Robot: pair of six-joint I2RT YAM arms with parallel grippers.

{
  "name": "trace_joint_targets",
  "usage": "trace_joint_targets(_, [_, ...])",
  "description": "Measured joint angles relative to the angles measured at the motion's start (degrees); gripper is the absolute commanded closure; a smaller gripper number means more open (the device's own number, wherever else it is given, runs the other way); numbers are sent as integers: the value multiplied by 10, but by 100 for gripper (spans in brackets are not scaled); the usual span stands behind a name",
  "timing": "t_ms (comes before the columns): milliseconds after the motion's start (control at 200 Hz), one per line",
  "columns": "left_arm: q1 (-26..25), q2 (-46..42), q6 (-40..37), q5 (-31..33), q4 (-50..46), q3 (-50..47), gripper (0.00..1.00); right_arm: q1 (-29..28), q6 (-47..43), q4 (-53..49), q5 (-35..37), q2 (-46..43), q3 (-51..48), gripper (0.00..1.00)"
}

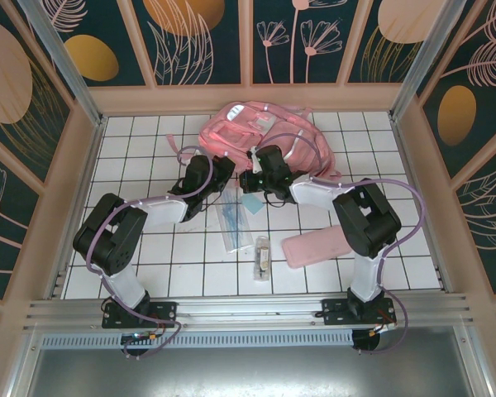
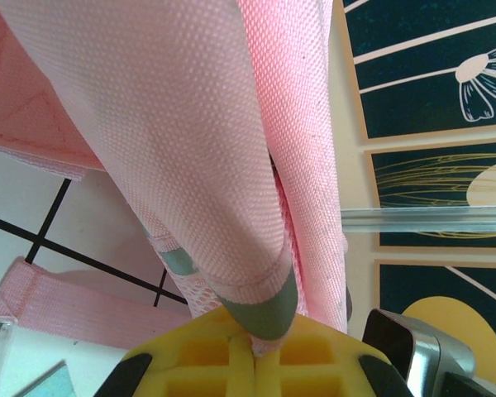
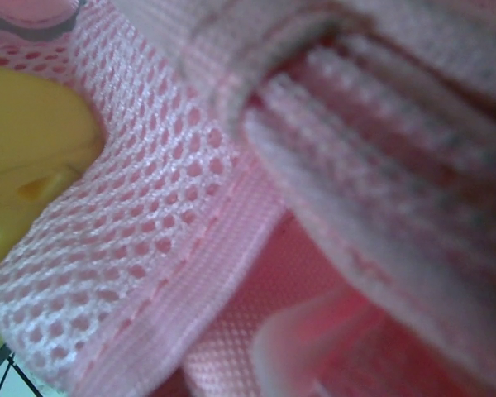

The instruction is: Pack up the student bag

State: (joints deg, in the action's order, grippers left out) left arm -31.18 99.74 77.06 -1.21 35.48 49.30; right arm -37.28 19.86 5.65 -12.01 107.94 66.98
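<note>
Though elbows (image 1: 107, 236) wide apart, left claw (image 2: 250, 346) and right claw (image 1: 263, 164) tight on the student bag (image 1: 241, 126).

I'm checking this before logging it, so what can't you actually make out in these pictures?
- Top view: the arms cover the student bag's opening, so open or zipped is hidden.
- Top view: the small clear item beside the pencil case is too small to identify.
- Right wrist view: blurred, mesh covers the right gripper's fingertips; its hold is unclear.
</note>
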Motion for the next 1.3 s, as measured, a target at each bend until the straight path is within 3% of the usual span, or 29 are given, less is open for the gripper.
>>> trace_joint_targets(395, [0,7,-36,2,-14,6,100,47,12,-17,-79,-67,-81,100])
trace_joint_targets(865, [27,7,-85,4,-36,16,100,142,-35,-146,-52,-175,-143,100])
trace_joint_targets(1026, [49,34,-112,7,-46,52,100,134,-23,-146,-83,-178,-143,100])
trace_joint_targets(1066, [54,46,-118,7,-54,69,82,122,-13,-136,-94,-176,-143,100])
trace_joint_targets(1106, [58,55,-126,6,-63,84,58,105,0,-120,-105,-168,-142,100])
trace_joint_targets(1141, [63,62,-129,3,-70,96,46,92,8,-108,-112,-158,-138,100])
trace_joint_targets(1186, [69,64,-131,3,-80,105,38,72,20,-94,-122,-138,-128,100])
trace_joint_targets(1301, [77,58,-129,-4,-92,102,32,31,49,-61,-154,-83,-90,100])
